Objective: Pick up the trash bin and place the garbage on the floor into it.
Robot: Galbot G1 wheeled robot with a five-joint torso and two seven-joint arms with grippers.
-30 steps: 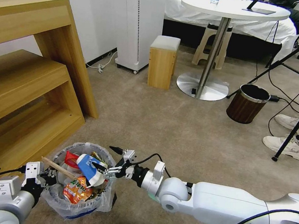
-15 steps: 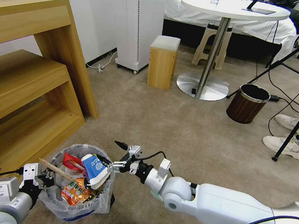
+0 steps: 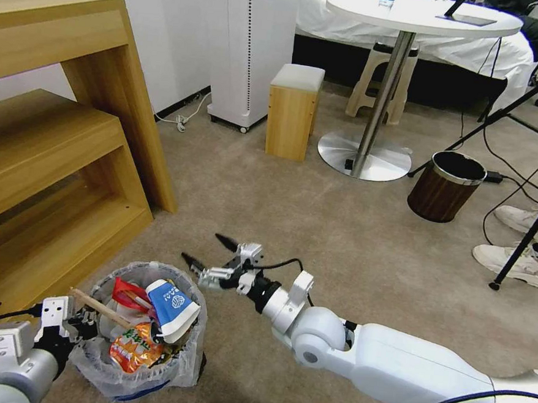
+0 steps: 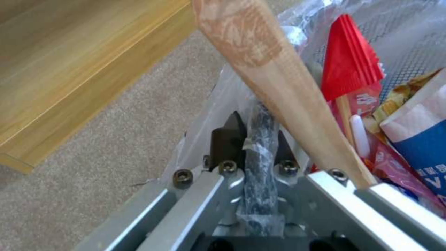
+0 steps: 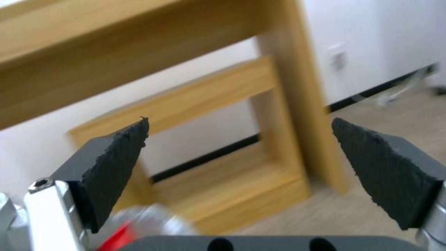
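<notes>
The trash bin, lined with a crinkly bag, hangs low at the left over the beige floor. My left gripper is shut on its rim; the left wrist view shows the fingers pinching the rim and bag. Inside lie a blue-white paper cup, a wooden stick, a red wrapper and an orange packet. The stick, red wrapper and cup also show close up. My right gripper hovers open and empty just above and right of the bin, its fingertips wide apart.
A wooden shelf unit stands close on the left. Farther off are a white appliance, a small wooden stool, a round table's base and a brown wood-grain bin. Sneakers, cables and tripod legs crowd the right.
My right gripper has pulled up and away from the bin, leaving the paper cup lying inside it. The left gripper keeps its hold on the rim.
</notes>
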